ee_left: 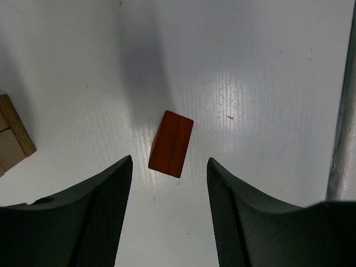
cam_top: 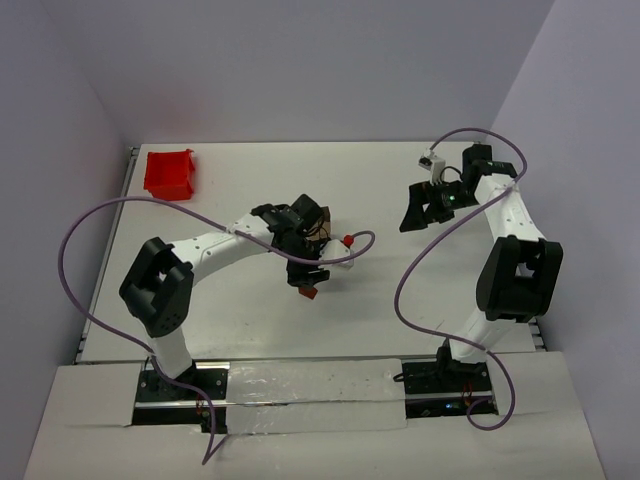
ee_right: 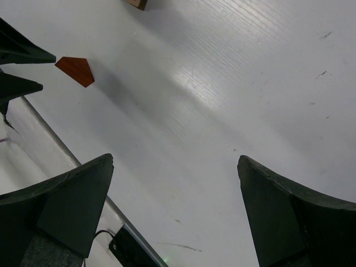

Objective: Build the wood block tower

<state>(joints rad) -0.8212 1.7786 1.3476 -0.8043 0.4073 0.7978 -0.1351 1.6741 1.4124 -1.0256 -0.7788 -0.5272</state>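
Wedge block (ee_left: 171,143): reddish-brown, flat on table (ee_left: 267,83)
Left gripper (ee_left: 169,160): above block, jaws apart, no contact
Right gripper (ee_right: 175,160): jaws wide apart

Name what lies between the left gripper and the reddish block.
Only bare table, in the left wrist view: the reddish block lies clear of both left gripper fingers.

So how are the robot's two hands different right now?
The left gripper hangs over a reddish-brown block; the right gripper hangs over bare table. The right gripper's jaws stand wider than the left's. Both are open and hold nothing.
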